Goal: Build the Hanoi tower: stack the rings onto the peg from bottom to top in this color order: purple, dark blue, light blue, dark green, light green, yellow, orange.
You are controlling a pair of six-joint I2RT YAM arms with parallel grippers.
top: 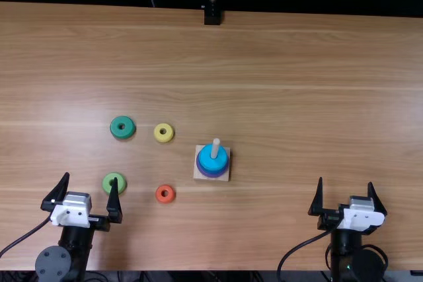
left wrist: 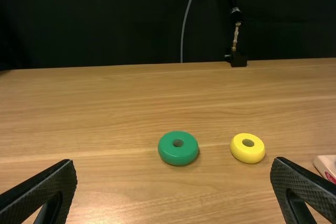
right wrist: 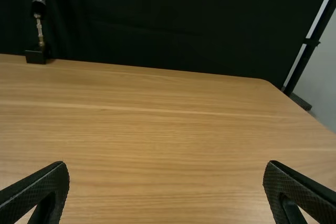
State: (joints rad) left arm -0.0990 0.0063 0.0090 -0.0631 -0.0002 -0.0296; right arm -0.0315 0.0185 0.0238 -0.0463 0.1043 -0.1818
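My left gripper (top: 90, 179), fingers parted and empty, hangs at the near left of the light brown wooden table (top: 297, 84), closer than my right gripper (top: 346, 182) to the round dark green ring (top: 127, 133), likely next for the pale wooden peg (top: 215, 148), lying beyond me and slightly right.

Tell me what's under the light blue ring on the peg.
A wider purple-blue edge shows beneath the light blue ring, above the square base. The light blue ring covers the rest, so I can't tell whether that edge is one ring or two.
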